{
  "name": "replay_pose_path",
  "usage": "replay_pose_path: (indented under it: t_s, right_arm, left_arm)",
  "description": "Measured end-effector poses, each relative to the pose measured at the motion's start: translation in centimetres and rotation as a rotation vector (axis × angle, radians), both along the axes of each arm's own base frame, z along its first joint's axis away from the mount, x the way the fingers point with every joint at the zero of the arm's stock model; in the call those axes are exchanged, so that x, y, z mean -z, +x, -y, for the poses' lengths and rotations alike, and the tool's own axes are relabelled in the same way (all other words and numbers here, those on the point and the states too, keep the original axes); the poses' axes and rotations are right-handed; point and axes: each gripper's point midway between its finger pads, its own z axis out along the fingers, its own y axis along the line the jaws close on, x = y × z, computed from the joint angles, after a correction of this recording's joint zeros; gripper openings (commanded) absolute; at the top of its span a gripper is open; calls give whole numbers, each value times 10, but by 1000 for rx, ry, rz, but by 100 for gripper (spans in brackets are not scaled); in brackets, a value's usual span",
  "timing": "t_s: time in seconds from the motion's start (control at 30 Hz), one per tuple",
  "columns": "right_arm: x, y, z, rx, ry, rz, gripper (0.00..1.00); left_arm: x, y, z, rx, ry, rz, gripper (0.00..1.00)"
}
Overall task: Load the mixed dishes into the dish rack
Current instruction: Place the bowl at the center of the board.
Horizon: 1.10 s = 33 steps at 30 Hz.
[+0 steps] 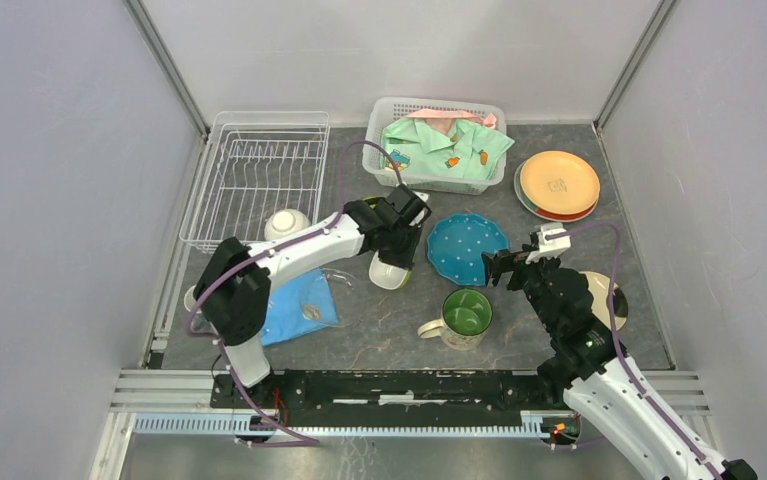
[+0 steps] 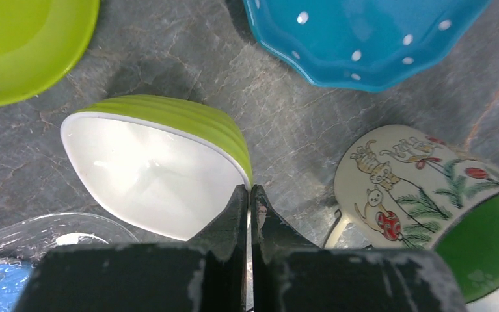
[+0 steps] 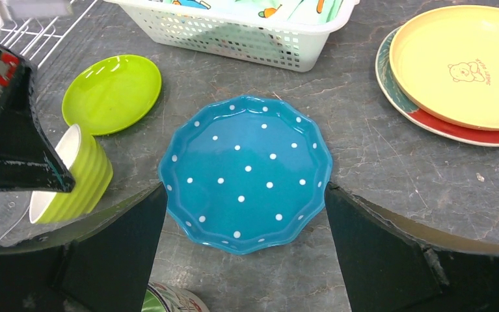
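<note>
Fingers of the left gripper clamp the rim of the tilted lime-green ribbed bowl, likely for carrying to the white wire dish rack. Right gripper gapes wide above the blue dotted scalloped plate, seemingly lining up.

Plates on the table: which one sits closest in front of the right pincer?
The blue white-dotted scalloped plate, framed by the fingers of the open right pincer; the lime-green plate and the orange plate stack lie farther to either side.

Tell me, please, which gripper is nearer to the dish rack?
Left. The left gripper, shut on the green bowl, is right of the dish rack; the right gripper, open, is farther right, beyond the blue dotted plate.
</note>
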Motion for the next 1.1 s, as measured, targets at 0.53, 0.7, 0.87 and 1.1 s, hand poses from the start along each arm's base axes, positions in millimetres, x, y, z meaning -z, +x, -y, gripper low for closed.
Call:
replay_pose_path:
  t_s: [0.53,0.7,0.87,1.1]
  right_arm:
    - [1,-2,2,4,3,8,98]
    - [1,-2,3,7,3,9,98]
    - [-1,-3,3,7,8,16,98]
    - [-1,-5,5,11,8,19,98]
  left_arm:
    - [30,-20,17,62,186,27,26]
    - [33,-23,18,68,218,51,33]
    - [39,-26,20,79,239,59,38]
    - [42,-25,27,84,218,73,33]
